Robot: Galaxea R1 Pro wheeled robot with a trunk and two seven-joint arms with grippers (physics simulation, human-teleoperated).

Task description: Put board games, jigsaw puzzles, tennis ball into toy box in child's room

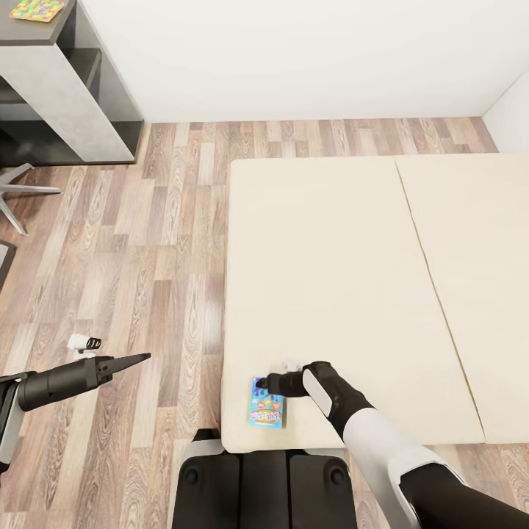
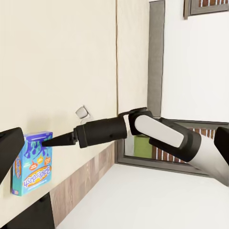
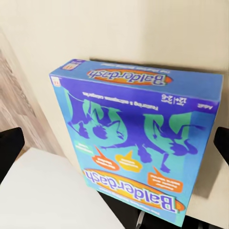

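Right fingers (image 1: 273, 384) over the blue board game (image 1: 267, 402)

The box lay flat at the bed's (image 1: 323, 279) near edge; right fingers stood wide astride it, not touching. Left fingers (image 1: 136, 358) stood wide open, over the floor.

Bright, even, soft-shadowed renders; slight blur in the close-up

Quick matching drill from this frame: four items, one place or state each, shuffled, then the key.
Items
1. blue board game
2. jigsaw puzzle
3. left gripper
4. right gripper

Places or states
A. out over the wood floor, holding nothing
B. on the dark desk section at the far left
C. lying flat at the near edge of the bed
D. fingers spread wide on either side of the box

Pairs: 1-C, 2-B, 3-A, 4-D
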